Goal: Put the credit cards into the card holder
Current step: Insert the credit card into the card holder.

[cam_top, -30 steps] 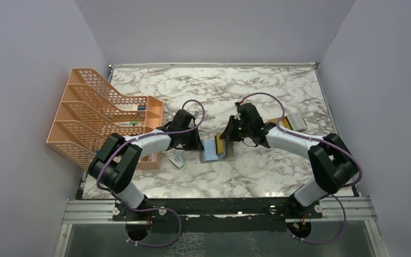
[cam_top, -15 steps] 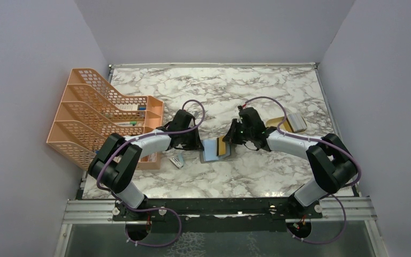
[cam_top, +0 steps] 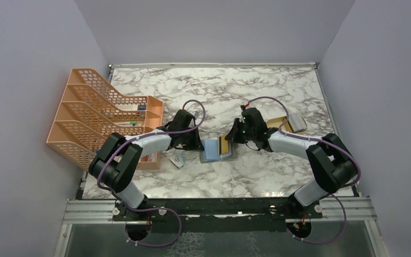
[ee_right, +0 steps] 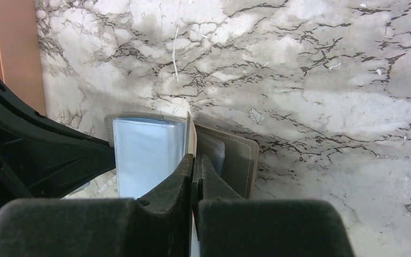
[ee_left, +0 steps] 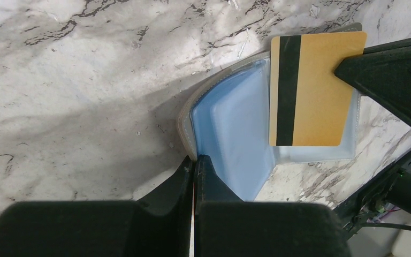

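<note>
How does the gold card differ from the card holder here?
The gold card carries a black stripe; the card holder is light blue inside. The card is smaller than the opened holder. The right tool pinches the card; the left tool pinches the holder's edge as it lies open on the marble table. Both are rectangular.

Both arms reach inward, wrists low, tips near each other.
The left gripper (ee_left: 195,162) is pinched closed on the card holder (ee_left: 235,134) edge; the right gripper (ee_right: 193,159) is clamped tight on a credit card (ee_left: 316,91); elbows bent outward.
</note>
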Motion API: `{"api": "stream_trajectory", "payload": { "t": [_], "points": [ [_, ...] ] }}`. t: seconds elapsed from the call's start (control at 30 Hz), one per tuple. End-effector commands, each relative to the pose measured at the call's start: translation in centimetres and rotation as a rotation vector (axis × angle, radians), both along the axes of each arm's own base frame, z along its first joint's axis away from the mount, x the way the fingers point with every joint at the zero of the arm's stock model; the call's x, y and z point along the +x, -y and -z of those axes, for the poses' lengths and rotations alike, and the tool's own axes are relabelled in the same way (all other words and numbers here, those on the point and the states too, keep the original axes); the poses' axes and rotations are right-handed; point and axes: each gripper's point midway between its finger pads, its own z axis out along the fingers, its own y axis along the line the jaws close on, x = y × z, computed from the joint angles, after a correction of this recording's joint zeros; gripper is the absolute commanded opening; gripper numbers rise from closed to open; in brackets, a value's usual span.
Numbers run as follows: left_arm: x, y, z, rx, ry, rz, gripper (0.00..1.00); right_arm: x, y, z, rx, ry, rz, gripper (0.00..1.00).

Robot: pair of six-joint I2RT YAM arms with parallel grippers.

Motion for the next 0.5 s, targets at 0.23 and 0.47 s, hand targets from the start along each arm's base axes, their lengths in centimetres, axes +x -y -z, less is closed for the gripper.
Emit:
{"api": "stream_trajectory", "payload": {
  "t": [0.23, 0.47],
  "points": [
    [0.1, -0.2, 0.5, 0.028, -0.012, 0.002, 0.0, -1.2, -0.5, 1.4, 0.054, -0.002, -0.06, 0.01],
    [0.2, -0.1, 0.4, 0.024, -0.012, -0.002, 0.0, -1.6, -1.7, 1.3, 0.122, -0.01, -0.1, 0.01]
  ]
}}
